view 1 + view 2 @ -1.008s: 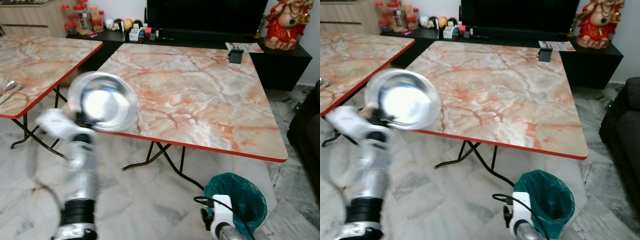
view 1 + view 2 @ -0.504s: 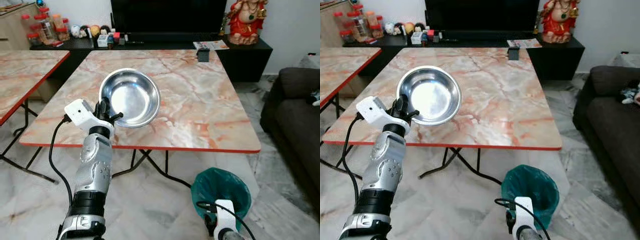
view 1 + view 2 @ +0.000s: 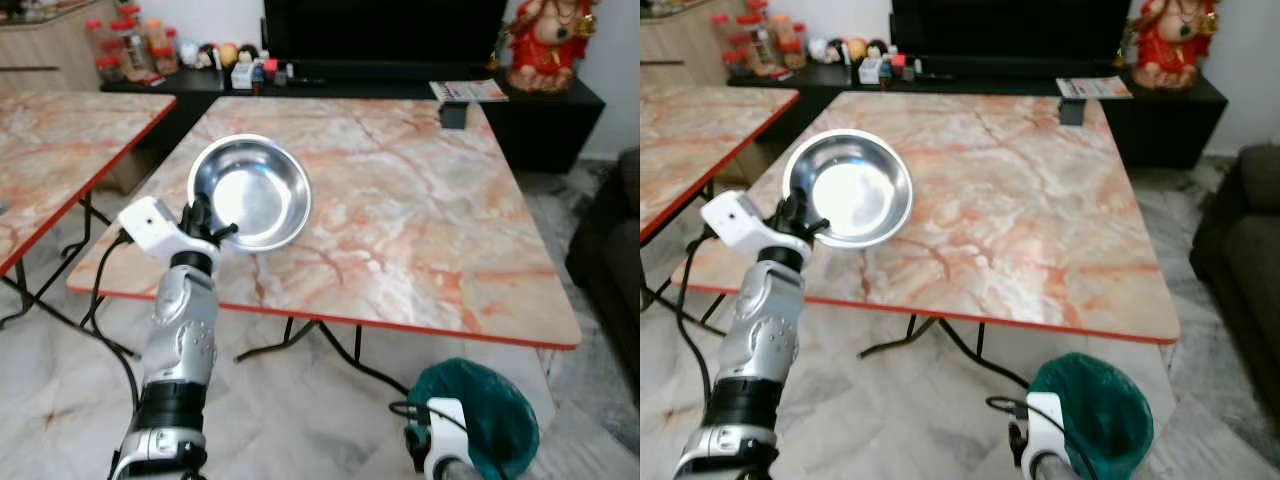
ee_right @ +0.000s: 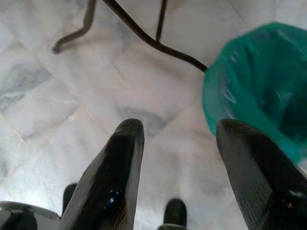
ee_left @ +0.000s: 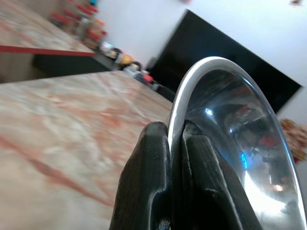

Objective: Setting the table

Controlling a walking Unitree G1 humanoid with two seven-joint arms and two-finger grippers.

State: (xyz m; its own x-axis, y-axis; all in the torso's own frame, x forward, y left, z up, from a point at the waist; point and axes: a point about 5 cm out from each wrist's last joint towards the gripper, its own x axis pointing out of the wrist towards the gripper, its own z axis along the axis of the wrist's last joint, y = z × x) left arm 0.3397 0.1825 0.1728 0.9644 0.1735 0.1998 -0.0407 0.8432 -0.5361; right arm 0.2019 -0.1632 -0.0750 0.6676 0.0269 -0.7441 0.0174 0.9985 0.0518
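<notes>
Before the robot stands a marble-patterned table (image 3: pixel 400 190) with a red edge, on folding black legs. To its left, a second table (image 3: pixel 50 150) of the same make, apart from the first. Behind both runs a dark low cabinet (image 3: pixel 540 110) carrying a large black TV (image 3: pixel 385 30), a red figurine (image 3: pixel 545 40), jars and small ornaments. On the pale marble floor, near the table's near right corner, sits a bin (image 3: pixel 480 415) lined in green.

Above the table's near left part, the bowl (image 3: pixel 250 192), shiny steel, is held tilted, its hollow facing the camera. Left gripper (image 5: pixel 170 143) pinches the bowl's rim, one finger on each side. Right gripper (image 4: pixel 177 148) hangs low over the floor beside the bin, fingers spread wide and holding nothing.
</notes>
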